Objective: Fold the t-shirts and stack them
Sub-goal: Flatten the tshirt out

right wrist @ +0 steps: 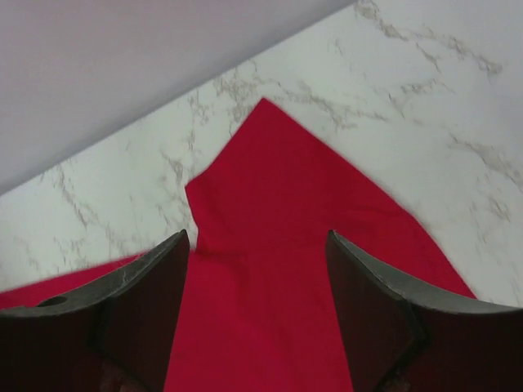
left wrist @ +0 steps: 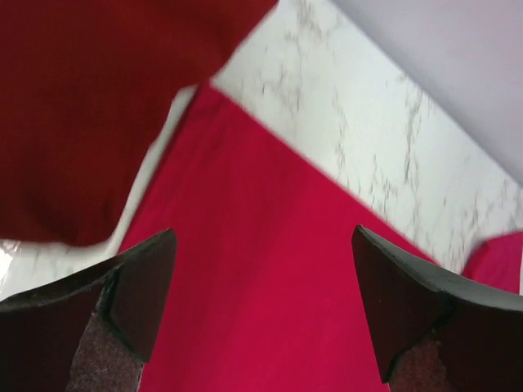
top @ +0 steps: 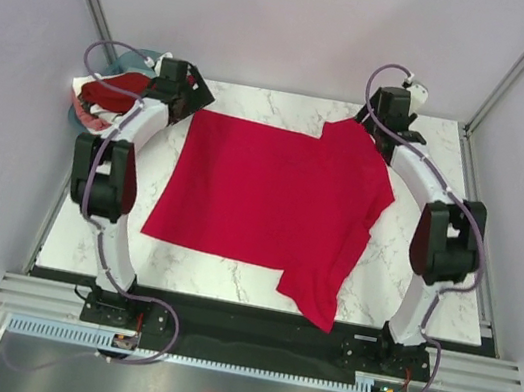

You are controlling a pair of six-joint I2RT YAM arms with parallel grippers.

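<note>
Lying flat on the surface [top: 384, 279], long axis running tool to tool, the shirt [top: 263, 191] puts its far hem corner under the left tool [left wrist: 261, 269] and its far sleeve under the right tool [right wrist: 257, 261], both released and empty.

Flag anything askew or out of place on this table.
The crimson t-shirt lies skewed: its right side is bunched and folded over, and its near right end drapes past the table's near edge.
</note>
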